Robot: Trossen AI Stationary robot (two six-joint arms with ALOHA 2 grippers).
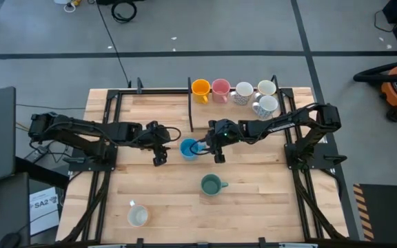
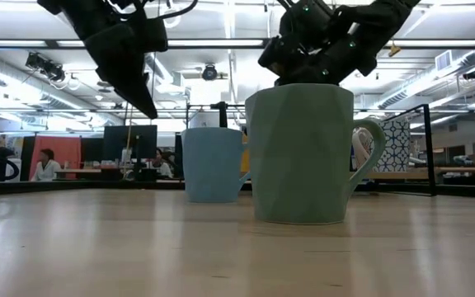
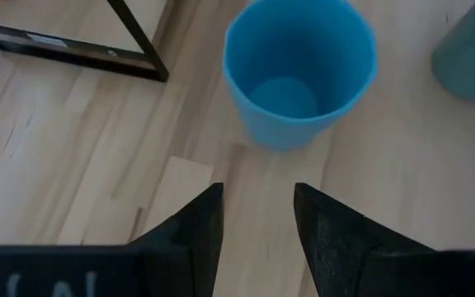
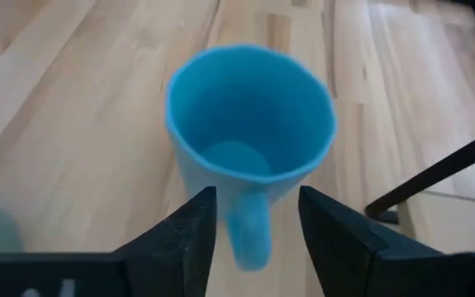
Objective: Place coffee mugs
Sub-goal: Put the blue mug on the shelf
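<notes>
High view: the blue mug (image 1: 189,148) stands near the middle of the frame, between the left gripper (image 1: 159,153) and the right gripper (image 1: 216,147), its handle toward the right one, which looks nearer. The green mug (image 1: 211,184) sits below, a white mug (image 1: 138,216) lower left.

Low view: both arms hang above the mugs.

Left wrist view: fingers apart, empty, mug ahead.

Right wrist view: fingers apart either side of the handle (image 4: 250,231), not clamped on it
</notes>
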